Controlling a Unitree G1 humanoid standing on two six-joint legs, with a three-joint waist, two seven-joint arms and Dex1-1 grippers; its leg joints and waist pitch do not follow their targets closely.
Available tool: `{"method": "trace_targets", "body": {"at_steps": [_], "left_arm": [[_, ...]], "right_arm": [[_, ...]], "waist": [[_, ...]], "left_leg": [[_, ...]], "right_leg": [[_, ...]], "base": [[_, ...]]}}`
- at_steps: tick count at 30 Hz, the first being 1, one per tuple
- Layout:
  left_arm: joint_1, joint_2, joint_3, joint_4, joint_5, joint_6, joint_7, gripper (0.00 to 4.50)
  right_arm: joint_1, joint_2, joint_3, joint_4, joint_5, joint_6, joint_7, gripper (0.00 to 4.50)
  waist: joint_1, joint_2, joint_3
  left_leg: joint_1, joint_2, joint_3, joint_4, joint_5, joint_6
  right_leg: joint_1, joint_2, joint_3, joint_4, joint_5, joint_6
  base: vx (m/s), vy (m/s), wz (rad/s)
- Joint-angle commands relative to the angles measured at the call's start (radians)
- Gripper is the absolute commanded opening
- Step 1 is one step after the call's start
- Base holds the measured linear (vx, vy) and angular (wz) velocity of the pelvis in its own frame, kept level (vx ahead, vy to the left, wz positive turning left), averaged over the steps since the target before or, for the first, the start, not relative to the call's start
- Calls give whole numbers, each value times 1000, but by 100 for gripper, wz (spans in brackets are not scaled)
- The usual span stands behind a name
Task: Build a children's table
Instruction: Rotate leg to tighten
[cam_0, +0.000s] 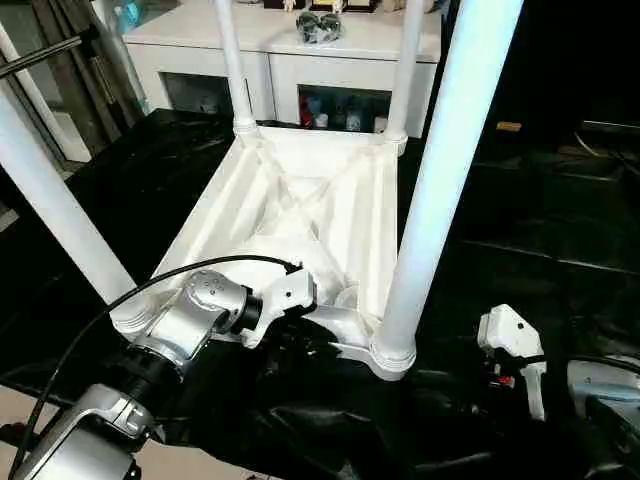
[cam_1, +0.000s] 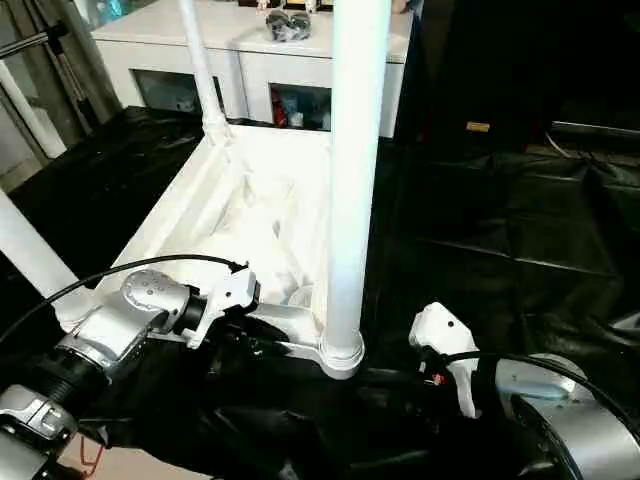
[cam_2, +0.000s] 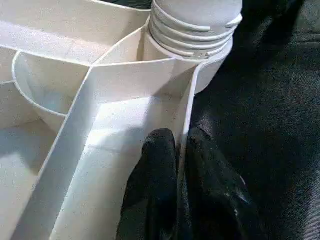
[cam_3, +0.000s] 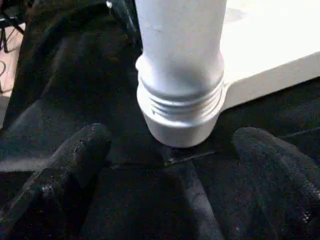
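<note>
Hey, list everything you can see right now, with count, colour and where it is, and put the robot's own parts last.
Table top: one, white, upside down on the black cloth, ribbed underside up.
Legs: four, white, standing up in the top's corner sockets.
Black cloth: one, draped over the work table under the top.
Cabinet: one, white, glass doors, behind the work table; small items on it, too small to tell.
Left gripper: black fingers pinching the top's near wall beside the near right leg's socket.
Right gripper: black fingers spread, facing the foot of that leg, not touching it.
</note>
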Motion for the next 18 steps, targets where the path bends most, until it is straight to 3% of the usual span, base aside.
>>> {"method": "trace_targets", "body": {"at_steps": [1,5,13,14,15,16,18], "left_arm": [[20,8,-10,4,33,17,12,21],[55,20,-14,-15,56,6,50,2],[70,31,-17,-32,65,9,57,2],[116,36,9,-99,56,60,107,2],[181,39,43,-198,43,140,176,2],[223,35,63,-262,33,185,220,2],[250,24,79,-305,26,212,252,2]], "right_arm": [[-20,-2,7,5,14,16,10,450],[-40,-1,20,27,-14,-2,-1,450],[-44,0,22,33,-18,-7,-1,450],[-58,12,26,56,-23,-16,-4,450],[-80,41,29,91,-30,-24,-24,450],[-97,63,30,115,-36,-37,-41,450],[-113,83,30,133,-41,-45,-57,450]], "waist": [[5,-22,-48],[4,-23,-47],[1,-28,-42],[1,-28,-42],[-5,-35,-47],[-14,-41,-38],[-18,-39,-40]], "left_leg": [[-3,67,-28,-73,-91,94],[-6,68,-30,-74,-88,91],[-5,66,-28,-77,-120,79],[-5,66,-28,-77,-120,79],[-16,74,-36,-80,-80,75],[-25,70,-37,-84,-86,81],[-9,64,-30,-78,-107,78]], "right_leg": [[49,-97,55,-75,-150,-228],[50,-100,55,-73,-157,-225],[46,-99,55,-86,-260,-191],[46,-99,55,-86,-260,-191],[55,-110,51,-62,-203,-208],[52,-106,47,-72,-223,-202],[44,-98,50,-84,-270,-195]], "base": [[0,0,0],[0,0,0],[0,0,0],[0,0,0],[0,0,0],[0,0,0],[0,0,0]]}}
